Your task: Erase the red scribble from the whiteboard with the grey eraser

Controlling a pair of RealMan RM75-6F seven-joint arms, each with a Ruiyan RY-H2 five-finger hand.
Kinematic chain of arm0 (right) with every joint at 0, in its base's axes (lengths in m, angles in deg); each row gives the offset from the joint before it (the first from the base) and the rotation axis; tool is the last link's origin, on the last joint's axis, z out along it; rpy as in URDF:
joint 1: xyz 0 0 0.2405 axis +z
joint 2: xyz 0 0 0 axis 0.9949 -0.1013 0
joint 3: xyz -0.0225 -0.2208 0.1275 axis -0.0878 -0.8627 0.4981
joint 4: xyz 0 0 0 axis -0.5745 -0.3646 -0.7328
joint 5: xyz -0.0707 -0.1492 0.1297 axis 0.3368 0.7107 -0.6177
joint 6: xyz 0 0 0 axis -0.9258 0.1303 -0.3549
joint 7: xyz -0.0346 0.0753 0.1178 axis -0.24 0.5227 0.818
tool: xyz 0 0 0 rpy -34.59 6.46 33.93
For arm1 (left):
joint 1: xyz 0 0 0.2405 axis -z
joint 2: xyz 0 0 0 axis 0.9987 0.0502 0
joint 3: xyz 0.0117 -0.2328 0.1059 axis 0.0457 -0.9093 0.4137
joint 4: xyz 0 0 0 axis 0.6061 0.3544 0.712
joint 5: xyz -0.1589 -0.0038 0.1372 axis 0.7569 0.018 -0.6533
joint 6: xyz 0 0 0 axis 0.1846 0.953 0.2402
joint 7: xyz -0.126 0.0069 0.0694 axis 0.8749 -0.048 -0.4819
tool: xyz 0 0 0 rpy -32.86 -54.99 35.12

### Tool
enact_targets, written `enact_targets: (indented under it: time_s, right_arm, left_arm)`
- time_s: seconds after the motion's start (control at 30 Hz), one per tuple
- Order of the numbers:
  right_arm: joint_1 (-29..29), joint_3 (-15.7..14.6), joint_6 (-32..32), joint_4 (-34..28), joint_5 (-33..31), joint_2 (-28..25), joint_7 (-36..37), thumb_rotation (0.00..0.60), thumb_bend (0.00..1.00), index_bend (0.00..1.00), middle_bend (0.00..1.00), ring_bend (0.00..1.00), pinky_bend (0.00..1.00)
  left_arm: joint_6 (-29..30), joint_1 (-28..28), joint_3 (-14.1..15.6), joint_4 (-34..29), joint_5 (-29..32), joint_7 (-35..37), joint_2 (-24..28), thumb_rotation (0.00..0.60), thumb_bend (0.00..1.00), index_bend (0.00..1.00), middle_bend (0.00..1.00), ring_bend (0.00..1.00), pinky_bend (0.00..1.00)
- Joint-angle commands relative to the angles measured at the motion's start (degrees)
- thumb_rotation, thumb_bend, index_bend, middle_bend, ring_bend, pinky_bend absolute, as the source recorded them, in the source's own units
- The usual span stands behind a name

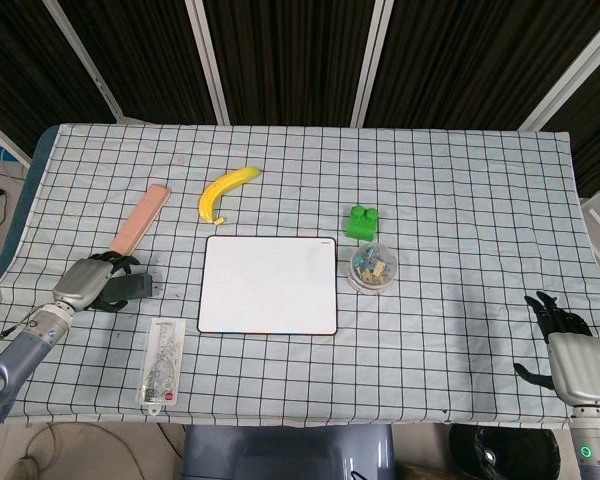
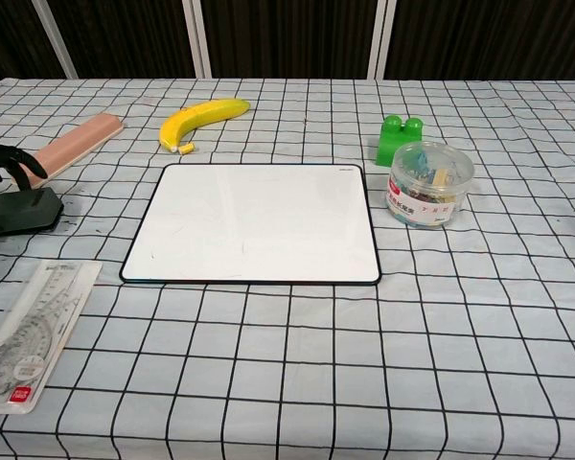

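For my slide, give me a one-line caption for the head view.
Left robot hand lets go of the grey eraser beside a clean whiteboard; the right robot hand idles.

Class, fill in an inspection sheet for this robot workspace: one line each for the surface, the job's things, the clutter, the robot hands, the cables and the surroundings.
Surface: checked cloth covers the table.
Job's things: whiteboard lies flat at centre, no red scribble visible; grey eraser sits left of it on the cloth.
Clutter: banana, pink block, green brick, tub of clips, bagged ruler set.
Robot hands: left robot hand has fingers on the eraser; right robot hand hangs at the table's near right edge, holding nothing.
Cables: cable beside the left arm.
Surroundings: dark slatted wall behind.
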Motion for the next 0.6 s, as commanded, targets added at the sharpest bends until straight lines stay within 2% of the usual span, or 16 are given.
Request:
enact_targets:
  time_s: [0.03, 0.13, 0.23, 0.37, 0.6]
  right_arm:
    - [0.0, 0.1, 0.0, 0.0, -0.1, -0.1, 0.0, 0.600, 0.03, 0.14, 0.11, 0.21, 0.21]
    - [0.0, 0.1, 0.0, -0.1, 0.0, 0.0, 0.0, 0.600, 0.03, 0.14, 0.11, 0.21, 0.21]
    - [0.0, 0.1, 0.1, 0.0, 0.0, 0.1, 0.1, 0.600, 0.03, 0.14, 0.11, 0.21, 0.21]
    - [0.1, 0.3, 0.0, 0.0, -0.2, 0.1, 0.1, 0.600, 0.03, 0.14, 0.11, 0.21, 0.21]
    - [0.1, 0.4, 0.2, 0.2, -0.1, 0.2, -0.1, 0.600, 0.03, 0.14, 0.11, 0.21, 0.21]
  left_arm:
    - [-1.1, 0.5, 0.4, -0.4, -0.3, -1.1, 0.6, 0.600, 0.12, 0.00, 0.13, 0.00, 0.10]
    - [-1.4, 0.7, 0.4, -1.8, -0.2, -4.0, 1.8, 0.600, 0.10, 0.00, 0.12, 0.00, 0.09]
    - [0.8, 0.1, -0.1, -6.3, 0.1, -6.8, 4.2, 0.600, 0.10, 0.00, 0.12, 0.00, 0.09]
    - [8.8, -3.0, -1.1, -16.0, -0.3, -12.6, 9.6, 0.600, 0.10, 0.00, 0.12, 0.00, 0.09]
    - [22.3, -11.4, -0.4, -30.8, 0.7, -31.5, 16.9, 0.600, 0.13, 0.02, 0.12, 0.00, 0.09]
